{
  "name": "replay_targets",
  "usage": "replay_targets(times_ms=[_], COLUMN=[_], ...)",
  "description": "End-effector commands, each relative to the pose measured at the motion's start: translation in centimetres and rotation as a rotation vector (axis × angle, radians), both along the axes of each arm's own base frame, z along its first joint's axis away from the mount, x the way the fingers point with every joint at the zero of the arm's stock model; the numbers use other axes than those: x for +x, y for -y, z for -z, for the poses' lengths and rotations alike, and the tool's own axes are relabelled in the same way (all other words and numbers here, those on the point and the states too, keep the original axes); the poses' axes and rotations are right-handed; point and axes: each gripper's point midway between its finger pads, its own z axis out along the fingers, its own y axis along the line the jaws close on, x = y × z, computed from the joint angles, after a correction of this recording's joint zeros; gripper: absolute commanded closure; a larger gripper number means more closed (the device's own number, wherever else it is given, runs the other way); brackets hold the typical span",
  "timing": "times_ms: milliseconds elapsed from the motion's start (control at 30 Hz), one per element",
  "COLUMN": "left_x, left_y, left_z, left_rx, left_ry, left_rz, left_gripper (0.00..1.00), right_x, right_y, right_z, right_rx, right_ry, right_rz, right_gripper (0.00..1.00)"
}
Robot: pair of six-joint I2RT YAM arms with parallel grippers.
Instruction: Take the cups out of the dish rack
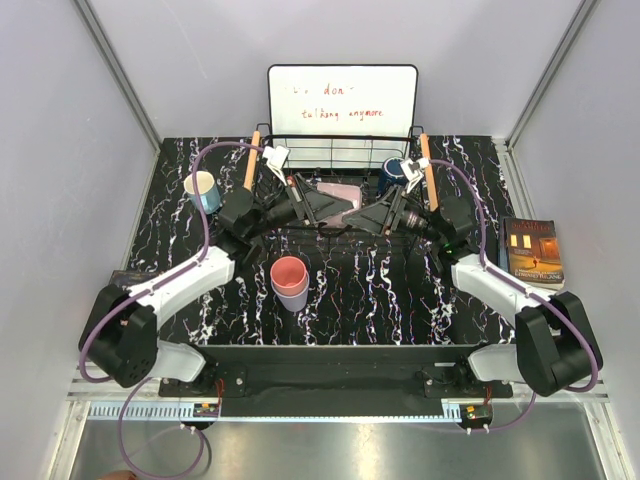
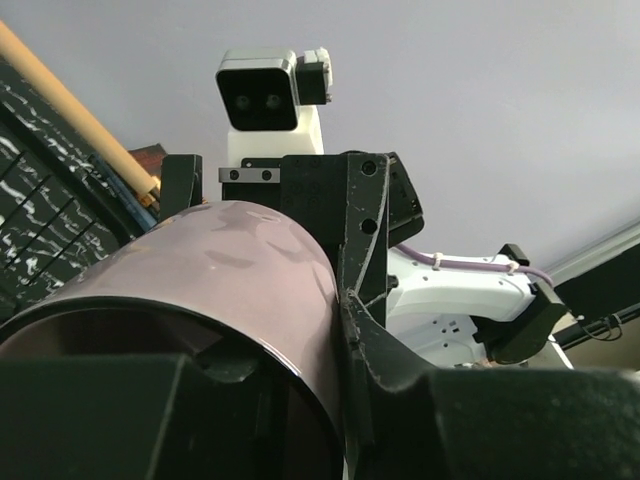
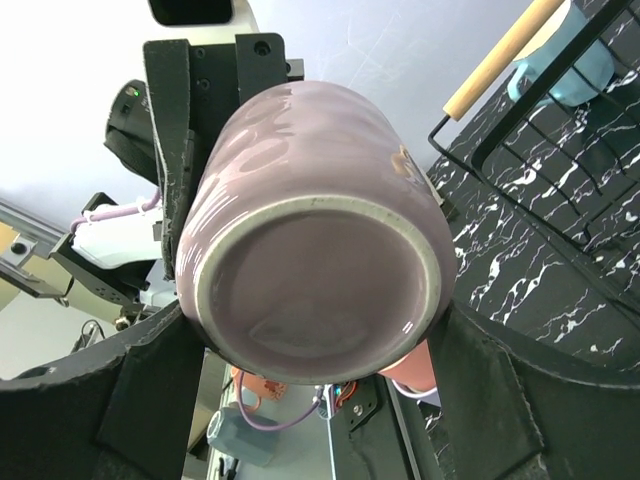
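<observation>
The right gripper (image 3: 310, 335) stands wide, and the mauve cup (image 3: 315, 230) fills the gap. Its fingers (image 3: 150, 400) press on either side of the cup's body near the base. The left gripper (image 1: 325, 207) comes in from the other end with its jaws narrow. From its own wrist camera, one finger (image 2: 375, 330) lies against the outside of the cup's wall at the rim. The other looks to sit in the dark mouth, so the wall is pinched between them. Both arms have hold of the same cup.

The cup lies on its side between the two grippers, over the middle of the rack (image 1: 345, 160). Its mouth faces the left arm and its base faces the right. Whether it touches the wires below I cannot tell. It is glossy, a dusty pink-purple, with a paler unglazed ring around the flat base.

The navy cup (image 1: 392, 176) sits in the rack's right end, near the wooden handle (image 1: 428, 165). The blue cup (image 1: 203, 190) stands upright on the table (image 1: 380, 290), left of the rack. The salmon cup (image 1: 289, 272) is nested in the lavender cup (image 1: 295, 300) on the table in front of the rack.
</observation>
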Motion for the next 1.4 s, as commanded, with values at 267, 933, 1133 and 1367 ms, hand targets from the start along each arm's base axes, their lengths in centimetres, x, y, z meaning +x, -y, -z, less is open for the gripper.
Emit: replay_targets(times_ms=[267, 933, 1133, 1367], left_x=[0.6, 7.6, 10.3, 10.7], left_y=[-1.9, -13.1, -21.2, -26.8], left_z=[-4.1, -4.1, -0.1, 3.2], left_rx=[0.11, 0.652, 0.971, 1.212], left_ry=[0.254, 0.247, 0.062, -0.099], left_rz=[-0.167, -0.816, -1.091, -1.227], left_gripper=[1.0, 1.0, 1.0, 1.0], right_x=[-0.4, 3.8, 5.5, 6.5], right_y=[0.0, 4.7, 6.0, 5.7], right_z=[-0.7, 0.5, 2.2, 3.0], right_rx=[-0.084, -0.394, -0.454, -0.469], right_ry=[0.072, 0.088, 0.023, -0.007], right_rz=[0.028, 0.425, 0.53, 0.538], right_gripper=[0.03, 0.04, 0.05, 0.07])
